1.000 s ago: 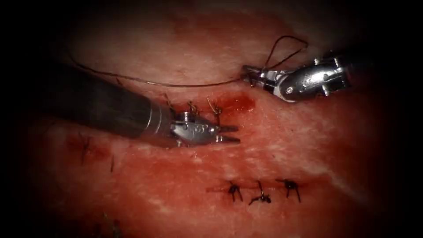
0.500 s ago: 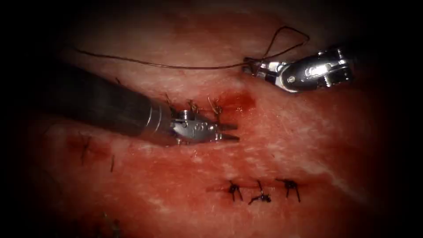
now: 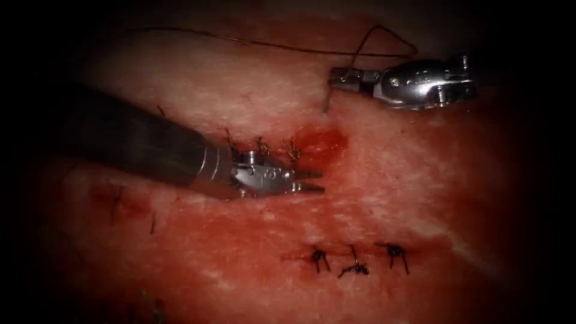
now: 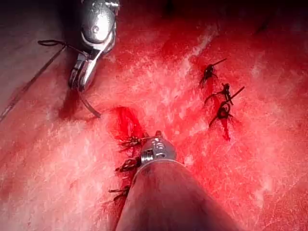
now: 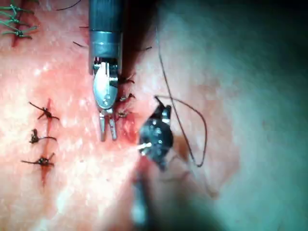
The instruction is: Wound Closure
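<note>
My right tool (image 3: 334, 77) is shut on the curved needle (image 3: 326, 102) near one end. The needle hangs down from its jaws, out of the tissue, beyond the right end of the cut (image 3: 312, 143). The left wrist view shows the same hold on the needle (image 4: 89, 106) by the right tool (image 4: 77, 79). Thread (image 3: 270, 44) runs from that tool far to the left and forms a small loop (image 3: 384, 37). My left tool (image 3: 312, 181) stands open and holds nothing, just below the stitched cut. It is seen again (image 5: 107, 131) beside the stitches.
Several knotted stitches (image 3: 264, 146) close the cut, with red fluid (image 3: 324, 139) pooled at its right end. A second row of three dark stitches (image 3: 355, 259) lies lower on the tissue (image 3: 420, 198). The left shaft (image 3: 138, 141) crosses the left side.
The right tool has risen away from the cut with the needle, drawing the slack thread higher across the tissue. The left tool has stayed in place.
</note>
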### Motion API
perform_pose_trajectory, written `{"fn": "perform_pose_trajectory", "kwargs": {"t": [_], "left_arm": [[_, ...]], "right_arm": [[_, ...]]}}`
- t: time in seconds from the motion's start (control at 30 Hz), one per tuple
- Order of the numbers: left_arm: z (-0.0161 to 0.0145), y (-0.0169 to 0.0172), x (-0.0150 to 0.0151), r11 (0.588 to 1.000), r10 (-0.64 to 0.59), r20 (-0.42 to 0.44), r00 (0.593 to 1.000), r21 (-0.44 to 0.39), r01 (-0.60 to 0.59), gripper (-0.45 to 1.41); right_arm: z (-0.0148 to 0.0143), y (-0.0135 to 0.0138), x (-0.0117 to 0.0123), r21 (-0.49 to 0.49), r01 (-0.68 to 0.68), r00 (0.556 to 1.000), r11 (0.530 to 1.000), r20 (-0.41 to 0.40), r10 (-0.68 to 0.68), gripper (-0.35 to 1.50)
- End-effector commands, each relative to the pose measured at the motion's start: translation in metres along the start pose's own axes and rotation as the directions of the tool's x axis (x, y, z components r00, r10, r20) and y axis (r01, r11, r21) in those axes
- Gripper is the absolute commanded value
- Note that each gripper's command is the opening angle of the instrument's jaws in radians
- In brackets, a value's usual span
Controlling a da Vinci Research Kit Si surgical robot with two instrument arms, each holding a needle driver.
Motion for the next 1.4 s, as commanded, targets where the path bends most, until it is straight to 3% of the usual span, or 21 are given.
{"fn": "perform_pose_trajectory", "kwargs": {"t": [0.03, 0.4, 0.93, 1.17, 1.4], "left_arm": [[0.0006, 0.0005, -0.0005, 1.000, -0.003, 0.001, 1.000, -0.002, 0.003, -0.05], [0.0006, 0.0006, -0.0006, 1.000, -0.002, 0.001, 1.000, -0.002, 0.002, -0.05], [0.0006, 0.0006, -0.0006, 1.000, -0.002, 0.001, 1.000, -0.001, 0.002, -0.05], [0.0006, 0.0006, -0.0006, 1.000, -0.002, 0.001, 1.000, -0.001, 0.002, -0.05], [0.0006, 0.0006, -0.0007, 1.000, -0.001, 0.001, 1.000, -0.002, 0.001, -0.05]], "right_arm": [[0.0010, 0.0001, -0.0003, -0.002, -0.027, 1.000, 1.000, -0.004, 0.027, -0.35], [0.0021, 0.0015, 0.0002, -0.027, -0.100, 0.995, 0.995, 0.006, 0.100, -0.35], [0.0030, 0.0014, 0.0003, 0.024, -0.163, 0.981, 0.986, 0.110, 0.159, -0.35], [0.0031, 0.0012, 0.0003, 0.088, -0.320, 0.936, 0.943, 0.183, 0.300, -0.35], [0.0029, -0.0011, -0.0003, 0.149, -0.421, 0.881, 0.895, 0.300, 0.365, -0.35]]}}
